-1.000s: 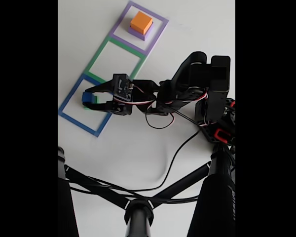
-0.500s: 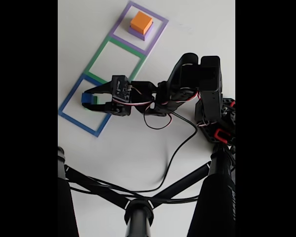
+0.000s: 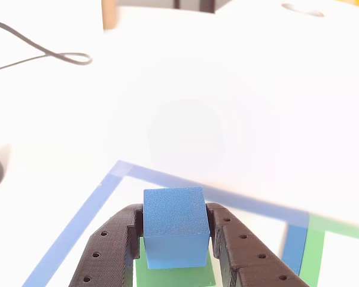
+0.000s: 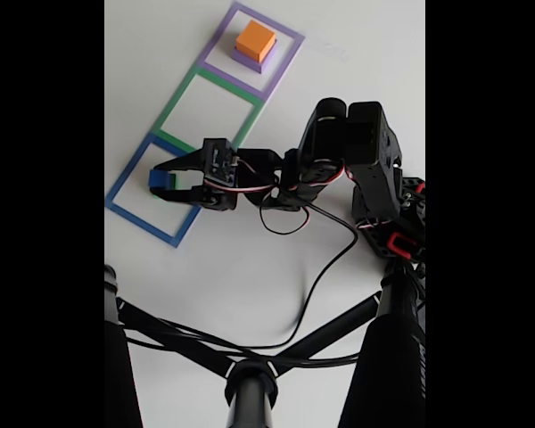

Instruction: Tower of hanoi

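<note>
Our gripper (image 3: 174, 239) is closed on the small blue cube (image 3: 173, 226), which sits on the green block (image 3: 175, 276) inside the blue square outline (image 4: 125, 185).

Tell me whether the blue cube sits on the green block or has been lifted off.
Cannot tell. The gripper has its fingers against the blue cube, with the green block directly beneath; no gap or contact is visible.

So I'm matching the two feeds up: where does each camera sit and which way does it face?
Other view: low behind the hand, looking forward over the white table; its fingers flank the blue cube on the green block.
Fixed view: high above, looking down at the whole arm.
Both show the cube and blue outline.
</note>
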Robot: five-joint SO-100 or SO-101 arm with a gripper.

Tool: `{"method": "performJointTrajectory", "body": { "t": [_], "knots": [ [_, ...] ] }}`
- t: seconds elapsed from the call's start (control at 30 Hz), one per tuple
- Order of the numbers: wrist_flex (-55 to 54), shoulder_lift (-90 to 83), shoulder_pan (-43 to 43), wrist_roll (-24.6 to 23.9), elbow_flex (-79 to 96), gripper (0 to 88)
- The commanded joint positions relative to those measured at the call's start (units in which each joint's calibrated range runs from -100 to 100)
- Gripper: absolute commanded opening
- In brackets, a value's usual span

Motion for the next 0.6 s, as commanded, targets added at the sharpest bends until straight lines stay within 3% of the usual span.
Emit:
{"method": "performJointTrajectory", "body": {
  "t": [0.0, 0.57],
  "knots": [
    [-1.68, -0.45, 0.26, 0.00, -1.25, 4.4],
    [-4.27, 2.13, 1.41, 0.00, -2.25, 21.6]
  ]
}}
